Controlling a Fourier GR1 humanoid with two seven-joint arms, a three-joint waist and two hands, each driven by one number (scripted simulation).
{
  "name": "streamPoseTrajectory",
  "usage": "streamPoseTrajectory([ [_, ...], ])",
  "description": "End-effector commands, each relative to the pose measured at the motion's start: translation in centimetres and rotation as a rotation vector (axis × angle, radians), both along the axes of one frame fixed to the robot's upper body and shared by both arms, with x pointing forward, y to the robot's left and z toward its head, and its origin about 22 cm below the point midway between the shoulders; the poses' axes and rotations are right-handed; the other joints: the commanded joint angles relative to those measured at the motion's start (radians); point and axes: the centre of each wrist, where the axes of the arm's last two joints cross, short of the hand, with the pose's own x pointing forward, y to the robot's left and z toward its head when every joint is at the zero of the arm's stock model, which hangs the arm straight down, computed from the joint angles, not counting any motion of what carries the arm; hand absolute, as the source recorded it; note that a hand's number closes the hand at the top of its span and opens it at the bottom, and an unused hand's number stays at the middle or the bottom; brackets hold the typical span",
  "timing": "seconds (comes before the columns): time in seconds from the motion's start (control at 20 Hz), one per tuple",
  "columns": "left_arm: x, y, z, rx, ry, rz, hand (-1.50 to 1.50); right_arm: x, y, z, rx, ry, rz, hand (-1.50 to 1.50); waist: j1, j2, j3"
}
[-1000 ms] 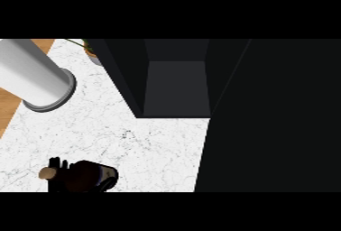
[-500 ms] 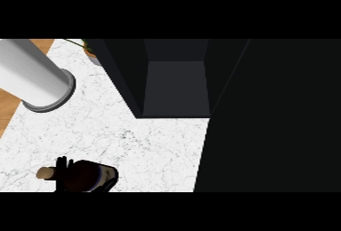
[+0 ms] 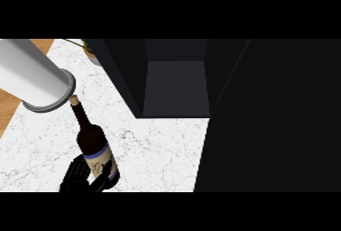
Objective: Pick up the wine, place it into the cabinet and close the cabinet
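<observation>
The wine bottle (image 3: 90, 139) is dark with a cork top and a pale label edged by a blue band. It shows at the lower left of the head view, neck pointing up the picture and cork close to a grey cylinder's rim. My left hand (image 3: 75, 177) is curled round the bottle's lower part, its base showing below the fingers. The dark cabinet (image 3: 177, 88) stands open at top centre with nothing inside. Its door (image 3: 273, 117) is a wide black panel filling the right side. My right hand does not show.
A large grey-white cylinder (image 3: 32, 76) slants in from the upper left, right by the bottle's cork. A potted plant (image 3: 90, 50) peeks out behind the cabinet's left wall. The white marble counter (image 3: 163, 151) ends at a wooden strip (image 3: 9, 112) on the left.
The bottle was low at the bottom edge with its cork to the left. Now it reaches up the picture in my left hand, with its whole length in view.
</observation>
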Motion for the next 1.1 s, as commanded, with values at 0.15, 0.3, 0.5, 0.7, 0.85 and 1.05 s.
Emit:
streamPoseTrajectory([
  [0.15, 2.0, 0.0, 0.6, 0.245, -0.056, -0.098, 1.5, -1.9, -0.5, 0.3, 0.007, 0.024, 0.07, -1.5, -0.004, -0.001, 0.0],
  [0.3, 5.0, -1.1, 1.7, 0.244, -0.184, -0.321, 1.5, -1.6, -0.1, -0.5, 0.013, 0.018, 0.071, -1.5, -0.016, 0.0, -0.001],
  [0.5, 8.3, 1.1, 2.3, 0.284, -0.311, -0.532, 1.5, -1.0, 0.3, -0.2, 0.008, 0.031, 0.098, -1.5, -0.027, 0.002, -0.003],
  [0.7, 9.4, -0.5, 0.9, 0.296, -0.4, -0.537, 1.5, -1.5, -1.3, -0.3, 0.004, 0.023, 0.06, -1.5, -0.013, 0.004, 0.0],
  [0.85, 11.5, -0.7, 3.6, 0.362, -0.488, -0.529, 1.5, -1.5, -0.9, -0.3, 0.002, 0.024, 0.075, -1.5, -0.006, 0.002, 0.0],
  [1.05, 12.2, -1.8, 6.5, 0.339, -0.538, -0.572, 1.5, -0.5, 0.2, 0.5, 0.006, 0.039, 0.067, -1.5, 0.006, -0.001, 0.0],
])
